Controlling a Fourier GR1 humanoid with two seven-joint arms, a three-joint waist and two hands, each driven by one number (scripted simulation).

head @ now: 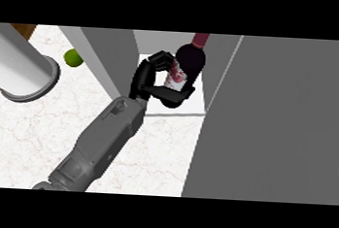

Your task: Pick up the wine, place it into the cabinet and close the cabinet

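**Wine bottle held inside the open cabinet**

Wine bottle (190,58) sits within the cabinet's opening, dark-bodied with a dark red neck pointing toward the top of the view and a pale label with red marks facing the hand. It leans a little, its neck tipped to the right. Whether its base touches the cabinet's white floor (190,108) cannot be told, since the hand covers the lower part.

The left hand (146,80) is wrapped round the bottle: its fingers (158,59) curl over the upper side by the label, and the thumb (172,97) crosses the front of the lower part. Its grey forearm (103,139) runs in from the lower left edge and crosses the counter diagonally.

The cabinet's grey side wall (107,59) stands just left of the hand. The cabinet door (286,122) is open, a wide grey panel filling the right side of the view, its edge just beside the bottle.

On the white marbled counter (27,137), a small green round fruit (73,58) lies left of the cabinet wall. A white cylinder (17,54) on a grey ringed base stands near it, further left.
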